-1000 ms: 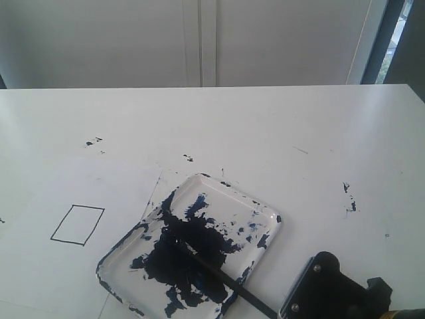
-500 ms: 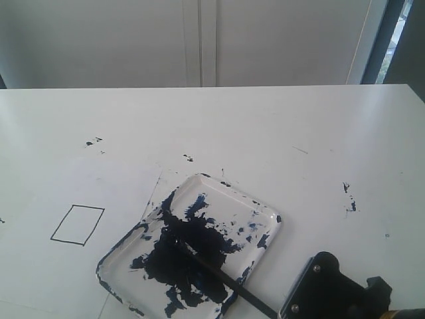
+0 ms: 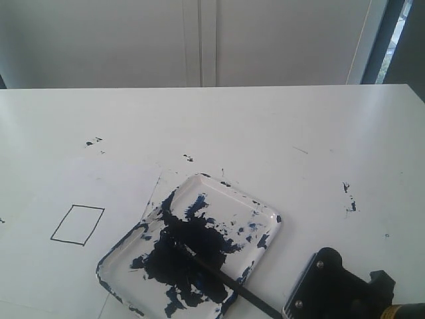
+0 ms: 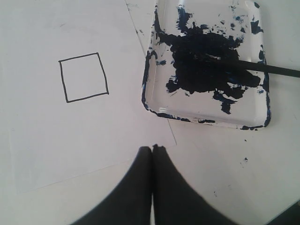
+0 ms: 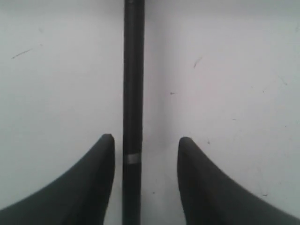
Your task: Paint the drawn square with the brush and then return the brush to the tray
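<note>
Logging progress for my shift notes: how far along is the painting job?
Done: nothing; the drawn square is blank inside. In hand: the right gripper, jaws open, straddles the brush, whose tip lies in the tray. Remaining: grasp, paint, return.

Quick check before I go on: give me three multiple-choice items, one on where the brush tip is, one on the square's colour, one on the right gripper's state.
1. Where does the tip of the brush lie?
A lifted in the air
B in the paint blot of the tray
C in a water cup

2. What colour is the inside of the drawn square?
A white
B dark blue
C red

3. How is the right gripper?
A shut on the brush
B open, fingers either side of the handle
C out of view

Key:
1 B: the tip is sunk in the dark blot.
2 A: only the outline is black.
3 B: the right wrist view shows the gaps.
</note>
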Available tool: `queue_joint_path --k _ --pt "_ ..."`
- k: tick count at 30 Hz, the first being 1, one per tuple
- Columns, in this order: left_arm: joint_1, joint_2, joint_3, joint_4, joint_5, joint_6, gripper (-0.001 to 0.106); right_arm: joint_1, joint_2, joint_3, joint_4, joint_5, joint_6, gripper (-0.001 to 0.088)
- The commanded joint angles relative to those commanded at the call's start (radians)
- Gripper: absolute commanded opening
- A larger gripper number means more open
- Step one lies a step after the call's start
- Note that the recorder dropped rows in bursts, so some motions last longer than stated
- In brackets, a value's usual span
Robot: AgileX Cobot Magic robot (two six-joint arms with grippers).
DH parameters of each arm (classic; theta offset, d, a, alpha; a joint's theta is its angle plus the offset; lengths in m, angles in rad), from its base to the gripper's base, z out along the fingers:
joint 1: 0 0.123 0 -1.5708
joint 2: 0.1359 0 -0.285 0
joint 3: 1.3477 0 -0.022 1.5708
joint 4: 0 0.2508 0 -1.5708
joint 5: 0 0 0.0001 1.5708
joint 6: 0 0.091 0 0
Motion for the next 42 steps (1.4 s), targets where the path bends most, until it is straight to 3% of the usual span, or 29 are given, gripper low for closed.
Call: queue_joint_path --k 5,10,16,24,29,34,38,42 --pt "0.0 0.0 0.0 0.0 0.0 0.0 0.0 0.0 0.0 0.0 0.0 0.009 0.002 0.0222" --pt "0.0 0.0 0.0 0.0 0.0 0.0 0.0 0.0 0.0 -0.002 0.0 0.006 0.002 0.0" --pt "0.0 0.0 0.0 0.0 0.0 0.0 0.0 0.0 -0.009 -0.049 0.0 0.047 0.1 0.0" --pt "0.0 0.0 0.0 0.0 0.0 0.0 0.0 0.0 -0.091 -0.115 0.002 0.211 0.099 0.0" --pt "0.0 0.0 0.0 0.0 0.0 0.0 0.0 0.002 -0.18 -0.17 0.022 0.38 0.1 0.0" --pt "0.0 0.0 0.0 0.0 0.0 0.0 0.0 0.002 -0.275 -0.293 0.08 0.711 0.1 0.0" --pt "0.0 0.0 0.0 0.0 0.0 0.0 0.0 0.002 -0.292 -0.382 0.095 0.796 0.082 0.0" --pt "0.0 0.0 0.0 0.0 0.0 0.0 0.0 0.002 -0.292 -0.448 0.136 0.822 -0.045 0.0"
